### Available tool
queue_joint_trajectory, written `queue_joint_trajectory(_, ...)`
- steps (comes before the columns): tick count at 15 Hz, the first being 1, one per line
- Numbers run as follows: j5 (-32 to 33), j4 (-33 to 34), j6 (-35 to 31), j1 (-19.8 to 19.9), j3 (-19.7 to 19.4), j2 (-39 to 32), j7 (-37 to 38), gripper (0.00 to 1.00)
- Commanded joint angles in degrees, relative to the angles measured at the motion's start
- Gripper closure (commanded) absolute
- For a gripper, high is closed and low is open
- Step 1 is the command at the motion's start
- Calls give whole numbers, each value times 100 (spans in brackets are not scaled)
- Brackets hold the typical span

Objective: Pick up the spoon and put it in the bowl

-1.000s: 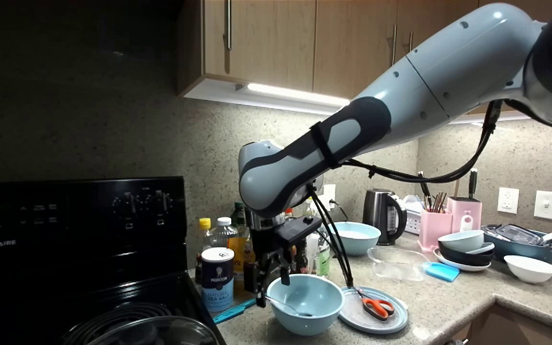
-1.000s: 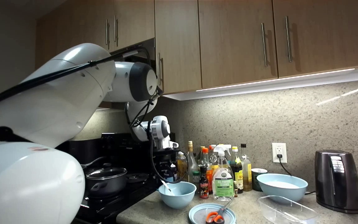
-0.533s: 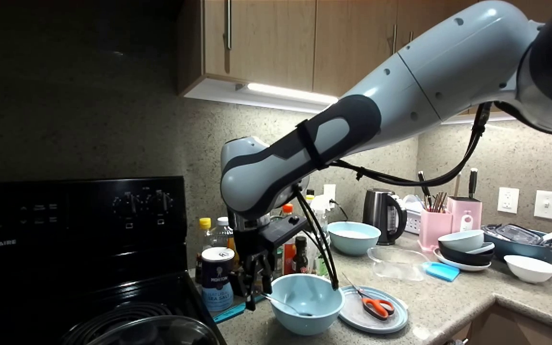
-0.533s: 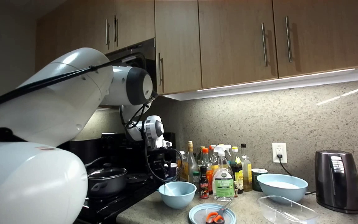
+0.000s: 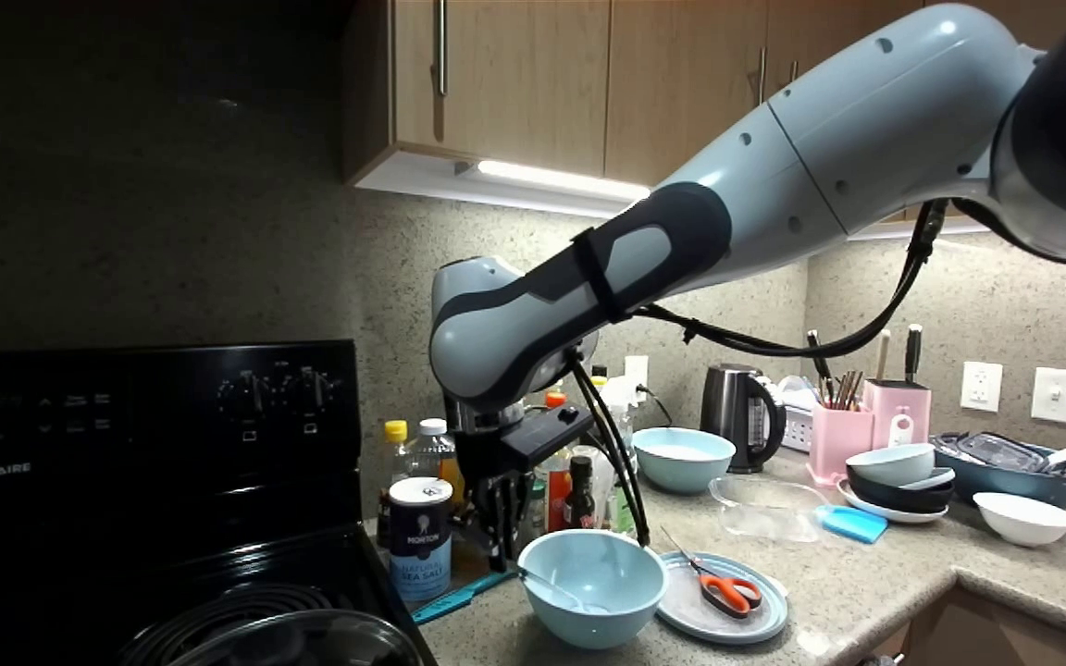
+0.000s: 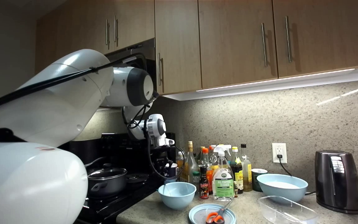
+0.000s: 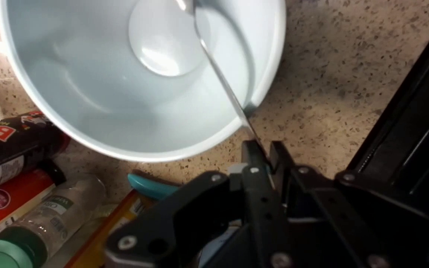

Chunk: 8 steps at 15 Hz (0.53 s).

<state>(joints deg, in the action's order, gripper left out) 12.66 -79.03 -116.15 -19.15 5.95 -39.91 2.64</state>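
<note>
Silver metal spoon (image 7: pixel 223 80): pinched
My black fingers (image 7: pixel 282 158) nearly meet on its handle, wrist-view 4:30ish off the round pale-blue bowl (image 7: pixel 106 108)

Blue bowl (image 6: pixel 179 202) near orange-handled scissors (image 6: pixel 221 212)

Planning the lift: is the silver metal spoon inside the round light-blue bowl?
Partly: the spoon slants inside the bowl, handle crossing its rim.

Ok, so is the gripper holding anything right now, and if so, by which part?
Yes, the spoon: the gripper has its handle pinched between the fingertips, just outside the rim of the bowl.
</note>
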Motion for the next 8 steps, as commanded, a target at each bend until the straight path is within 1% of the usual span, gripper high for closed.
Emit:
queue_joint_trajectory(1, 66, 129, 149, -52, -43, -3, 57, 98)
queue_joint_trajectory(2, 66, 145, 141, -52, -50, 4, 62, 99)
queue_joint_trajectory(3, 62, 142, 134, -51, -49, 17, 66, 96)
queue_joint_trajectory(5, 81, 69, 41, -52, -59, 83, 96, 95)
queue_joint_trajectory(6, 100, 37, -8, -58, -74, 111, 129, 96)
queue_joint_trajectory(7, 165, -56, -218, -71, -109, 174, 192, 94)
queue_joint_trajectory(8, 232, -114, -417, -87, -148, 217, 252, 96)
